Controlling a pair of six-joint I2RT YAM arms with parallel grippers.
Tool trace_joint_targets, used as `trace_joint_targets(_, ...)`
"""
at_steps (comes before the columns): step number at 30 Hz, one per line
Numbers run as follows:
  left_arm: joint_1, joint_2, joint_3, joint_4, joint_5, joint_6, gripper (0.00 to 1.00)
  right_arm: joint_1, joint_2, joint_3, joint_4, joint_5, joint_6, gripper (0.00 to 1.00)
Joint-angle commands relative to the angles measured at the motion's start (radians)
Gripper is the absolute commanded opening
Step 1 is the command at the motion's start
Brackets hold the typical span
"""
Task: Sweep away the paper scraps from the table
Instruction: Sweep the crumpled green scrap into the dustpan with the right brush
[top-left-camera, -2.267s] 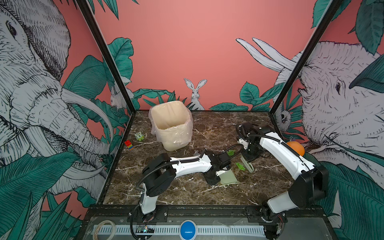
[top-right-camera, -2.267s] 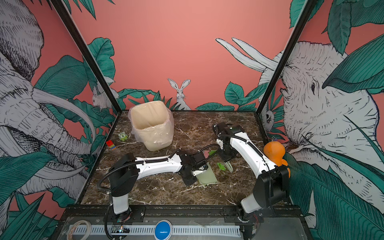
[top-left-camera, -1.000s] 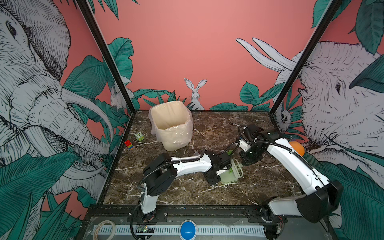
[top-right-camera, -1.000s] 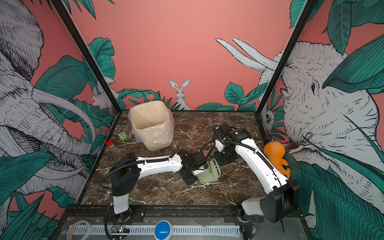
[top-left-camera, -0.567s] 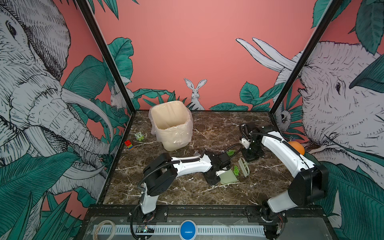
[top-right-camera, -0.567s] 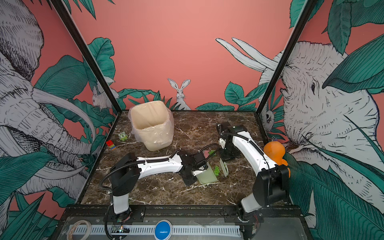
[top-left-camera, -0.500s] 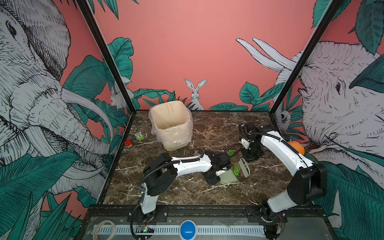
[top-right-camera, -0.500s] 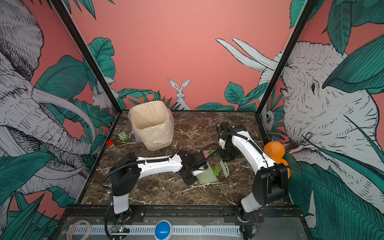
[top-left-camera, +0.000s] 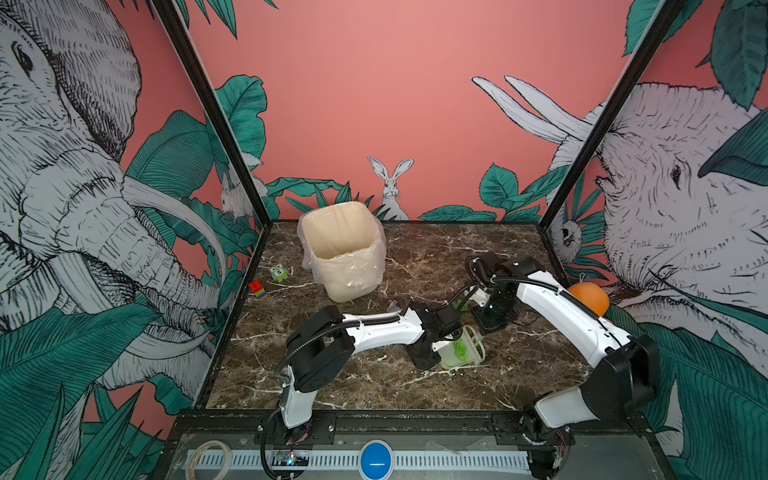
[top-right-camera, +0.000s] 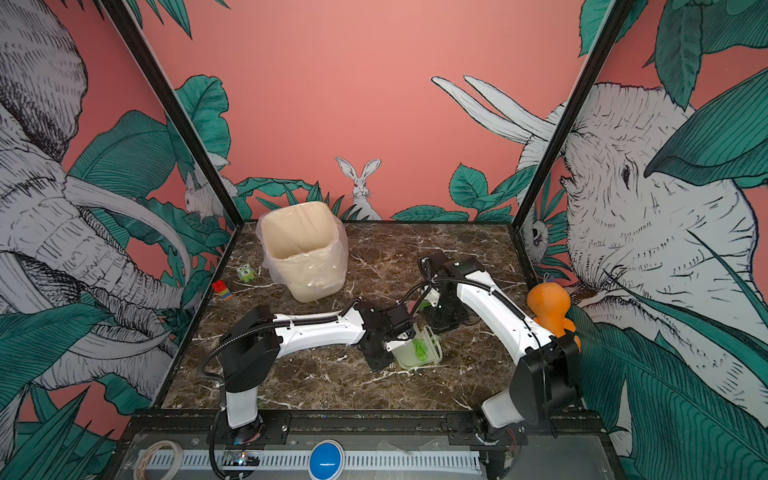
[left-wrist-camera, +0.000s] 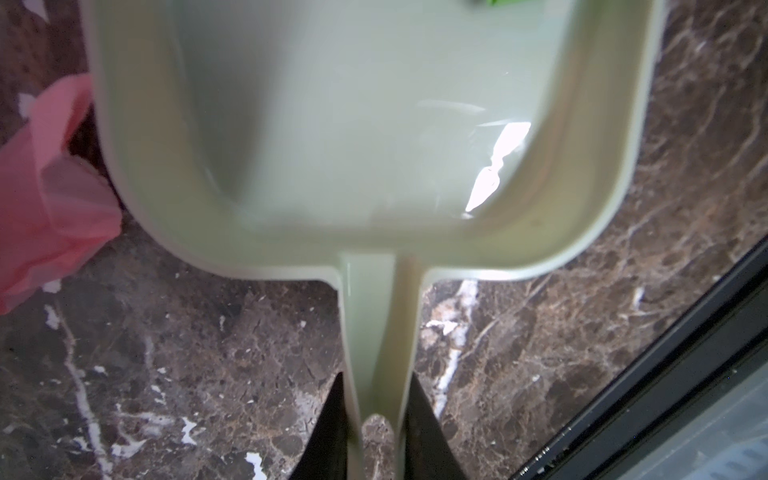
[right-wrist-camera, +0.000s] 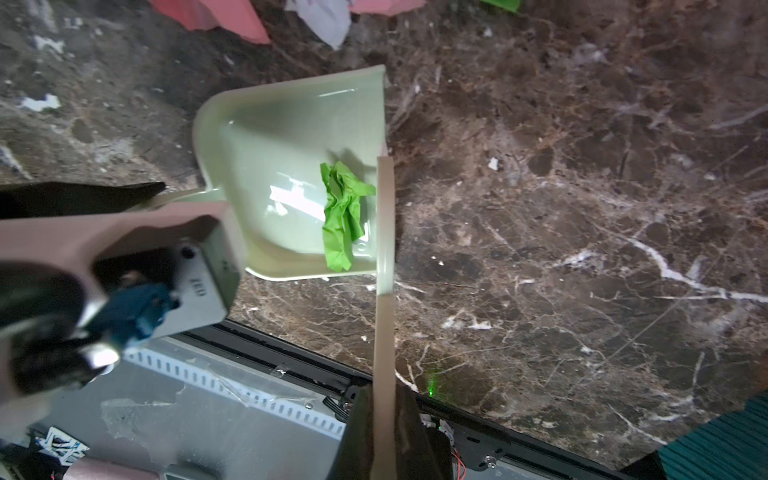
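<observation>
Left gripper (left-wrist-camera: 376, 386) is clamped on the handle of the dustpan (right-wrist-camera: 282, 145), right gripper (right-wrist-camera: 384, 399) pinches what looks like a thin sweeper (right-wrist-camera: 384, 249) (blurry), with a green scrap (right-wrist-camera: 343, 216) in the pan between them and a pink scrap (left-wrist-camera: 54, 187) on the table (right-wrist-camera: 582, 208) alongside.

A glossy, smooth pale-green plastic dustpan (right-wrist-camera: 286, 166) is reflecting light. A matt green paper scrap (right-wrist-camera: 343, 216) is showing crumpled creases. The polished marble-patterned table (right-wrist-camera: 582, 208) is shining faintly.
</observation>
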Motion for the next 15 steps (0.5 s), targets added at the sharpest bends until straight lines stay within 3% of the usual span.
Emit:
trace_joint_targets(1, 0.002, -0.004, -0.01, 0.0, 0.003, 0.0, 0.0, 0.028, -0.059, 0.023, -0.005, -0.09, 0.033, 0.0)
trace_joint_targets(7, 0.002, -0.017, -0.023, 0.012, 0.0, -0.007, 0.0, 0.008, -0.097, 0.058, -0.053, 0.024, 0.035, 0.0)
trace_joint_targets(15, 0.002, -0.075, -0.07, 0.056, -0.008, -0.015, 0.0, -0.094, -0.15, 0.117, -0.075, 0.069, 0.023, 0.0)
